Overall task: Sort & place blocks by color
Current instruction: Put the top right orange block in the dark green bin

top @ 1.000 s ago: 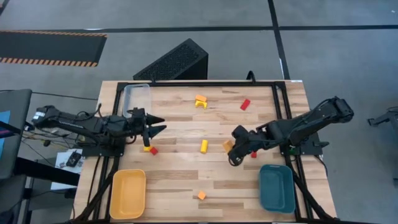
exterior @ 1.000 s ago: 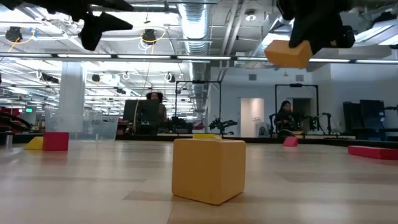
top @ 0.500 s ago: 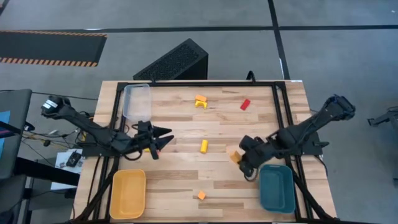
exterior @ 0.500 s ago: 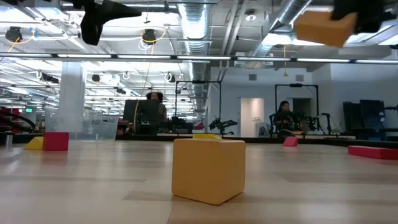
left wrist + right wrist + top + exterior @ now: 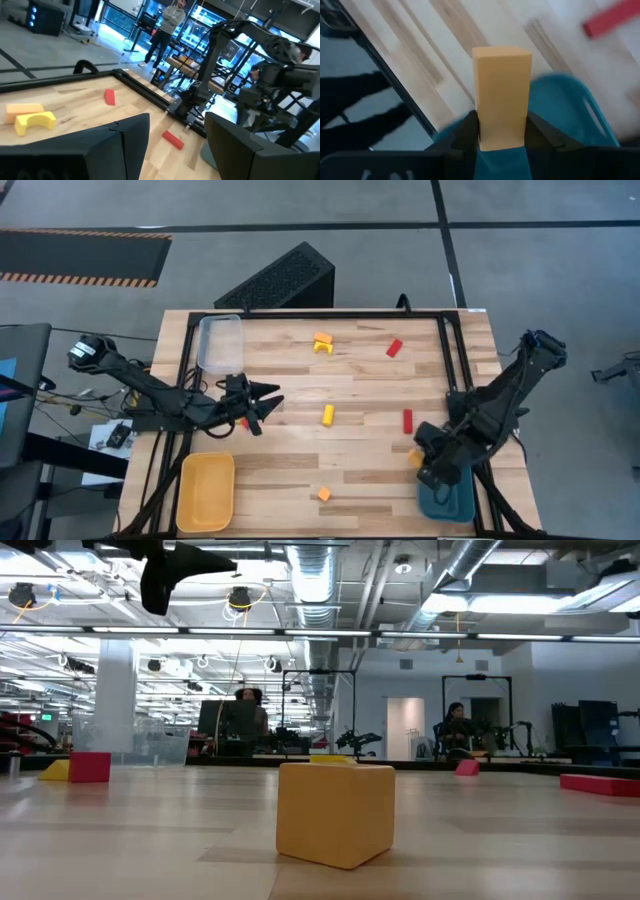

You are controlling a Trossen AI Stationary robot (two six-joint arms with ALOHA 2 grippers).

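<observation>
Orange block (image 5: pixel 502 95) clamped in my right end effector (image 5: pixel 428 463), held above the teal tray's (image 5: pixel 457 503) left rim. My left end effector (image 5: pixel 262 402), fingers apart, hovers over the surface (image 5: pixel 300 450) at left.

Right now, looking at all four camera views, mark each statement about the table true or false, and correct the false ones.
1. The right gripper grips an orange block. True.
2. The teal tray sits at the left arm's side. False: it is on the right arm's side; the yellow tray is on the left.
3. The left gripper holds a red block. False: its open fingers hold nothing.
4. A yellow bar lies near the table's middle. True.
</observation>
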